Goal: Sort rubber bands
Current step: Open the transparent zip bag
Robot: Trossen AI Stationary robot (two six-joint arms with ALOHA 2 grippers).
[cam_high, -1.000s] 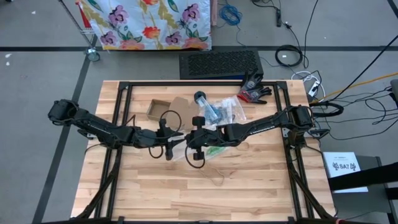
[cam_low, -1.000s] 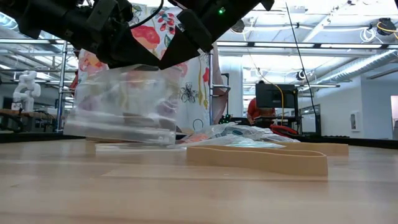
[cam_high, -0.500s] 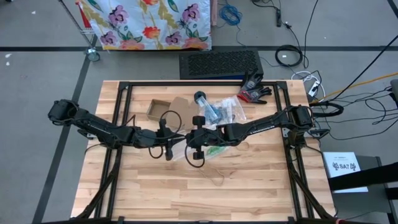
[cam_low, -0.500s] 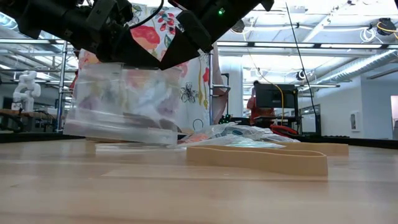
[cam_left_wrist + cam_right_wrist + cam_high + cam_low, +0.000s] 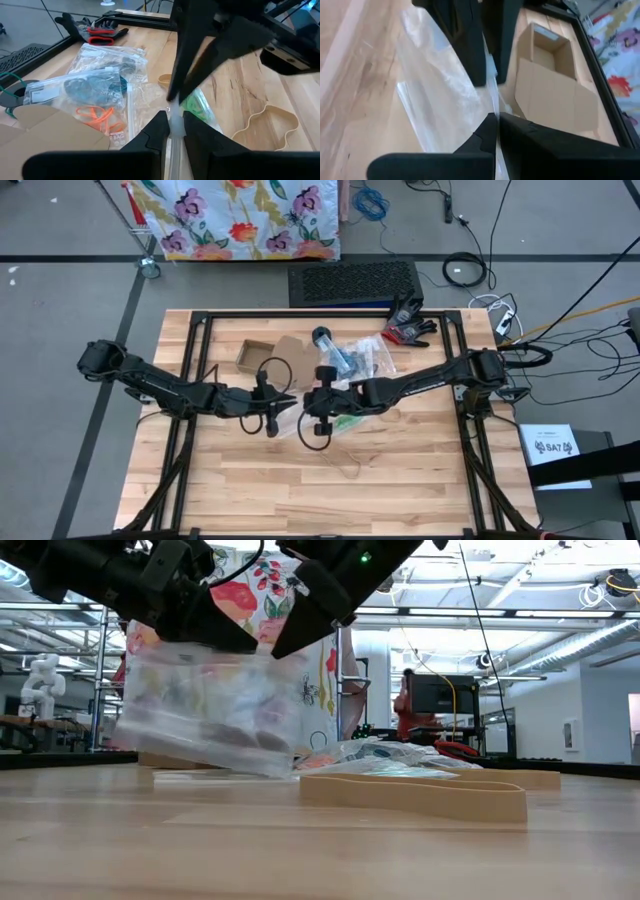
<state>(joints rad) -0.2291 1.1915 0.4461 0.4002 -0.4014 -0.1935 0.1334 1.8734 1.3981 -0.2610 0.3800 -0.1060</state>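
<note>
Low view: I see the right [image 5: 300, 635] gripper pinching a clear plastic bag [image 5: 210, 715] and the left closing on it above the wooden counter [image 5: 320, 850]; tan rubber band [image 5: 415, 795] lies alongside.

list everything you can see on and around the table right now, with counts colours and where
held plastic bag: 1, clear, lifted at table centre, pinched by the right gripper, the left closing on it
pile of plastic bags: several, clear, holding blue, green and orange rubber bands, far centre of table
cardboard box: 1, brown, open, far side left of centre
gloves: 1 pair, black and red, far right corner
large band: 1, tan, lying flat near the table's front
floral cloth: 1, white with flowers, hung over a wheeled rack beyond table
cables: several, black, on floor to the right
left gripper: part open, closing on the bag's edge
right gripper: shut on the same bag
</note>
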